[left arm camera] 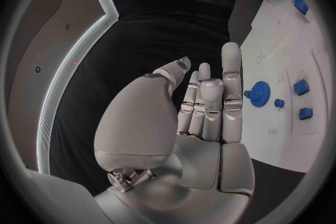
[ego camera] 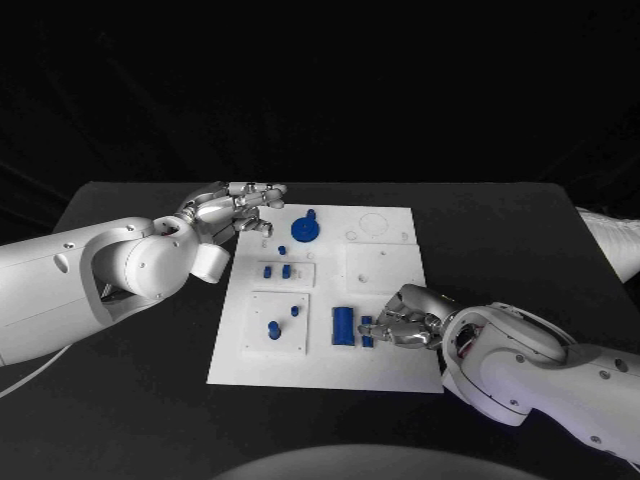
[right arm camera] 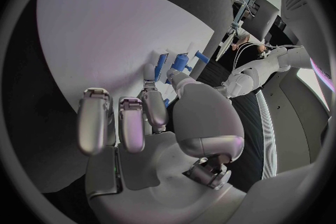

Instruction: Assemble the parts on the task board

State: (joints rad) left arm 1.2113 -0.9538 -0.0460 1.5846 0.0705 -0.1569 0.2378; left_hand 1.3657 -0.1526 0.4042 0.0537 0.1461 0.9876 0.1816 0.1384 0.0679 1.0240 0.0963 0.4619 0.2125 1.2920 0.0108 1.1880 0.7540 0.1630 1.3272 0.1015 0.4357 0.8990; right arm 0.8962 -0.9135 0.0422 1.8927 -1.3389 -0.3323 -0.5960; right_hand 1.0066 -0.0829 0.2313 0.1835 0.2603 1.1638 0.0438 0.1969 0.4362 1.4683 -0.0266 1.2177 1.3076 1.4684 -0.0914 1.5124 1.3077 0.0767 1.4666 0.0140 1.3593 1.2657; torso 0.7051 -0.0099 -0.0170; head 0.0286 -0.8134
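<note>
Colour-wise it's pretty simple: the desk (ego camera: 147, 400) is flat black, the task board (ego camera: 385, 365) is plain white, and the parts on it are bright blue, like the gear (ego camera: 306, 231) and the long bar (ego camera: 343, 326). Both arms are white with shiny silver fingers (left arm camera: 231, 75).

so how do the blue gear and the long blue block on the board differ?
The blue gear is round and sits near the board's far edge, by the left hand. The long blue block is a straight bar, near the board's front edge, beside the right hand. Neither hand plainly holds either piece. Both are blue and rest on the white board.
</note>
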